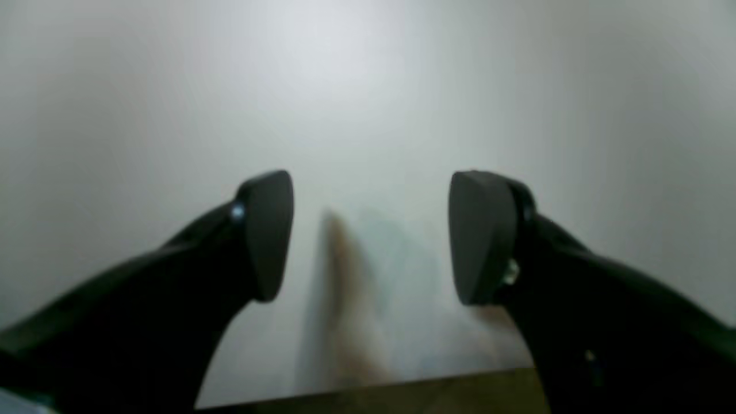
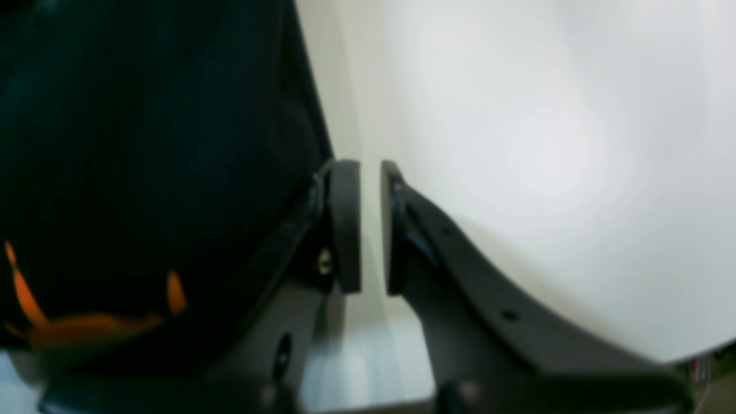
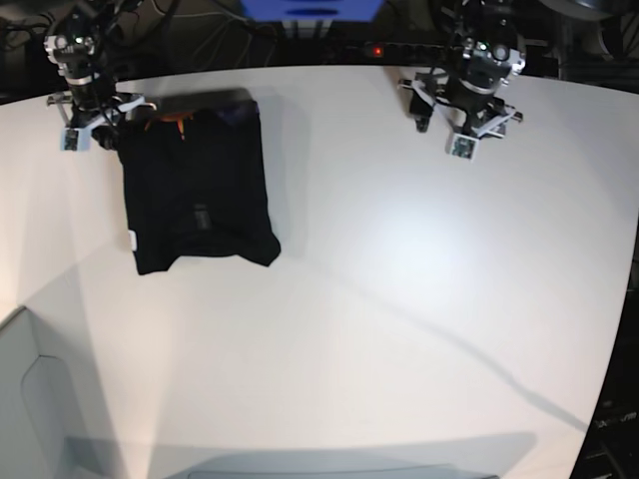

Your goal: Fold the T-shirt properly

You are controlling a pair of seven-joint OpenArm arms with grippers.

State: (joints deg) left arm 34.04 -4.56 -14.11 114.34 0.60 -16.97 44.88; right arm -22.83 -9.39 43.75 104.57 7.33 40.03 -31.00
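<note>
The black T-shirt (image 3: 200,195) lies folded into a rough rectangle at the table's far left. Its orange collar label (image 3: 168,122) is at the far end and a small white tag (image 3: 133,239) at the near left edge. My right gripper (image 3: 100,122) hovers at the shirt's collar corner. In the right wrist view the gripper (image 2: 371,230) has its jaws almost together with nothing between them, beside the shirt (image 2: 144,144) and its label (image 2: 75,328). My left gripper (image 3: 439,125) is far from the shirt at the back right. In the left wrist view it (image 1: 371,236) is open and empty above bare table.
The white table (image 3: 399,299) stretches from the shirt to the right edge. Cables and a power strip (image 3: 399,48) run along the back behind both arm bases. A grey panel (image 3: 30,399) stands at the front left corner.
</note>
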